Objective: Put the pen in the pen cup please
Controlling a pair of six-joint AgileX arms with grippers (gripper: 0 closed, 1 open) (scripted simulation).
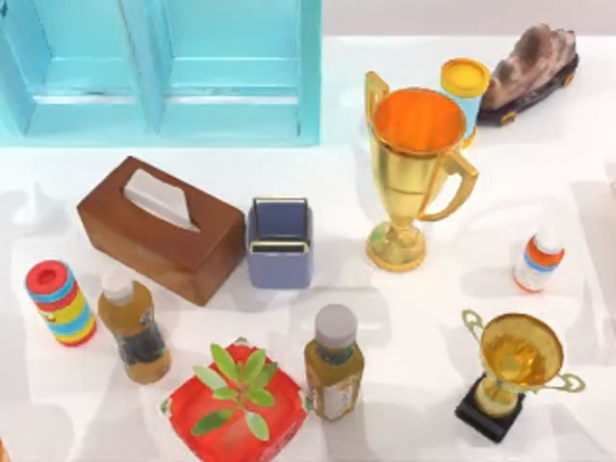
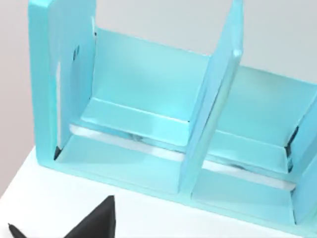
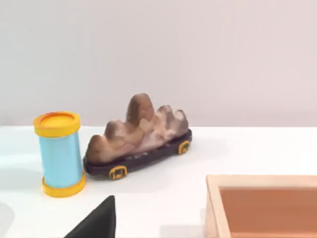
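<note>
Periwinkle pen cup [image 1: 279, 252] stands upright beside tissue box [image 1: 160, 229].

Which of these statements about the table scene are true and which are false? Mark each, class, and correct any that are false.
1. The pen cup stands directly to the right of the wooden tissue box in the top view. True.
2. The large gold trophy lies on its side. False: it stands upright on its base.
3. The light-blue cylinder with yellow rim stands beside the rock ornament on a dark base. True.
4. The potted plant sits inside the turquoise shelf. False: the plant stands on the open table near the front edge.
5. The small gold trophy on a black base is at the table's left. False: it is at the right.
</note>
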